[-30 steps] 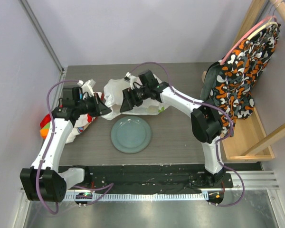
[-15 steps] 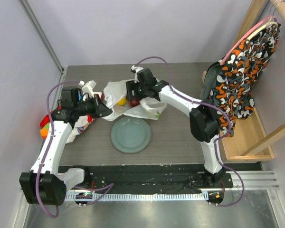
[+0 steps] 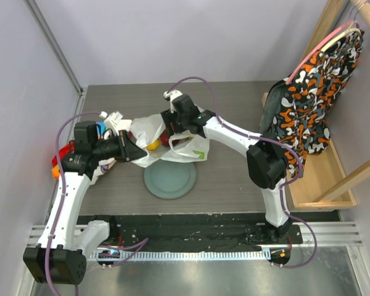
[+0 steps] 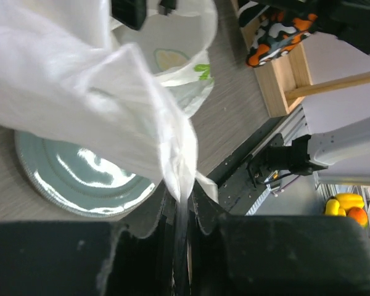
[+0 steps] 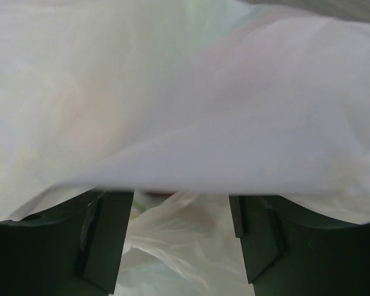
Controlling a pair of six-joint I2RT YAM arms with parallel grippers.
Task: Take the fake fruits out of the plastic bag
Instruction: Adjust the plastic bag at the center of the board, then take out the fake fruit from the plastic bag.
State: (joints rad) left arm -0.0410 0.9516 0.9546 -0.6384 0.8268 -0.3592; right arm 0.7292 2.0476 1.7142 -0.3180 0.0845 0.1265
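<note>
At the middle of the grey wood-grain desk, the thin translucent white plastic bag is held raised. Its lower fold overlaps the far rim of the round grey-green plate; one second earlier the bag lay wholly beyond that plate. Since then the left tool has stayed nearly in place, and the bag's mouth has been drawn wider. A yellow glossy plastic fruit and a dark red glossy plastic fruit are exposed inside the mouth, just beside each other; in the earliest picture both were covered by the right tool.

The left arm is extended from the left edge toward the centre, with its elbow bent. Its tool is clenched on a twisted strip of the bag's edge. The right arm is reached across from its base to the far centre, with the wrist pitched down into the bag. Its fingers stand apart, released, with loose film draped over and between them.
</note>
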